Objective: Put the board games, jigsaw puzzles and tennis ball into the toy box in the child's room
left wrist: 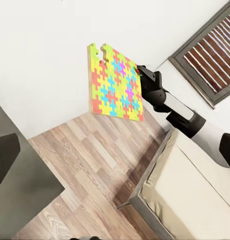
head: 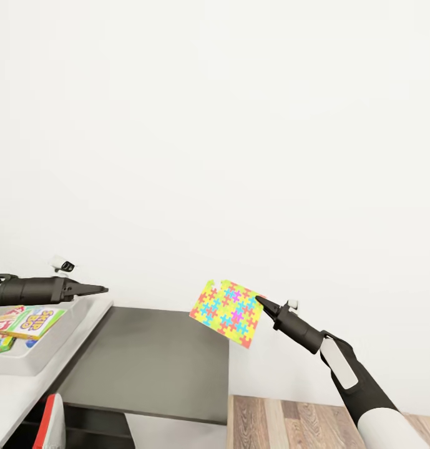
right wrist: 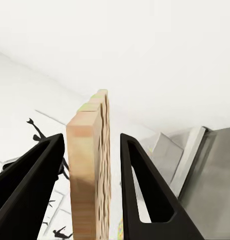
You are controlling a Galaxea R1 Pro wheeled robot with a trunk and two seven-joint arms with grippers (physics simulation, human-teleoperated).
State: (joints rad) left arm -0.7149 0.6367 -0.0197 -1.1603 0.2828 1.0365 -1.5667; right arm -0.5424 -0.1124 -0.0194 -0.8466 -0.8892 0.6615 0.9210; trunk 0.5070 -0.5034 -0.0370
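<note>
Multicolour jigsaw puzzle [head: 228, 311] held tilted in air by right tool [head: 261, 302], beyond dark lower tabletop [head: 152, 362]. Board games [head: 24, 322] lying flat inside grey toy box [head: 71, 324].

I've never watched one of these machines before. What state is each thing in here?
Jigsaw puzzle: held in the air, tilted, past the edge of the dark lower table section.
Right claw: gripping the puzzle's edge.
Left claw: holding nothing, above the toy box.
Toy box: holds board games.

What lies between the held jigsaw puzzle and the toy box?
In the head view, the lower dark grey table section lies bare between the jigsaw puzzle and toy box.
</note>
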